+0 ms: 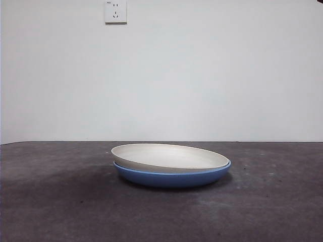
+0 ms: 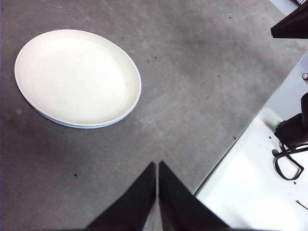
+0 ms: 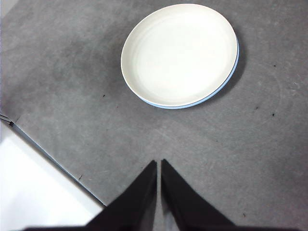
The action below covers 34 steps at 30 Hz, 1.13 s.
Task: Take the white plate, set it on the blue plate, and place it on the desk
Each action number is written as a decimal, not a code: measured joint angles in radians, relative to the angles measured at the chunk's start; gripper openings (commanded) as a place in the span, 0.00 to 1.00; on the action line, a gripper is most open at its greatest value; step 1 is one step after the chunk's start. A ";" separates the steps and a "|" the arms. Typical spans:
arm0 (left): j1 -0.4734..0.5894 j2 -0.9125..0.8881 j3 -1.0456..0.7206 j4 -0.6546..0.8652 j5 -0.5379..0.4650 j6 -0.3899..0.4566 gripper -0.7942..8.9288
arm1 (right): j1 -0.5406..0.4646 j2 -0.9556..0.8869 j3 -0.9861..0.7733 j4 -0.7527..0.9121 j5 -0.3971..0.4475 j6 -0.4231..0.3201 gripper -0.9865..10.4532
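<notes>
The white plate (image 1: 169, 156) lies stacked inside the blue plate (image 1: 171, 179) on the desk (image 1: 60, 201), near the middle of the front view. In the left wrist view the white plate (image 2: 77, 77) covers the blue plate, of which only a thin rim (image 2: 72, 125) shows. The right wrist view shows the white plate (image 3: 179, 54) with a blue rim (image 3: 226, 82) along one side. My left gripper (image 2: 157, 166) is shut and empty, well away from the plates. My right gripper (image 3: 159, 163) is shut and empty, also apart from them. Neither arm shows in the front view.
A white wall with a socket (image 1: 115, 11) stands behind the desk. The desk's edge (image 2: 226, 149) and a white floor with a black stand (image 2: 288, 159) show in the left wrist view. Another desk edge (image 3: 53, 159) shows in the right wrist view.
</notes>
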 measured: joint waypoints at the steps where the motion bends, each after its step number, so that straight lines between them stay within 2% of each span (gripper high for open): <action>1: 0.000 0.000 0.000 0.000 0.000 0.000 0.09 | 0.000 0.000 0.000 0.000 0.000 0.000 0.09; 14: 0.015 -0.019 -0.001 0.031 0.000 0.002 0.09 | 0.000 0.000 0.000 0.000 0.000 0.000 0.09; 17: 0.075 -0.059 -0.005 0.138 -0.002 0.024 0.09 | 0.000 0.000 0.000 0.000 0.000 0.000 0.09; 23: 0.276 -0.186 -0.095 0.487 -0.047 0.110 0.09 | 0.000 0.000 0.000 0.000 0.000 0.000 0.09; 28: 0.433 -0.327 -0.271 0.750 -0.174 0.143 0.09 | 0.000 0.000 0.000 0.000 0.000 0.000 0.09; 34: 0.528 -0.468 -0.494 0.849 -0.327 0.157 0.09 | 0.000 0.000 0.000 0.000 0.000 0.000 0.09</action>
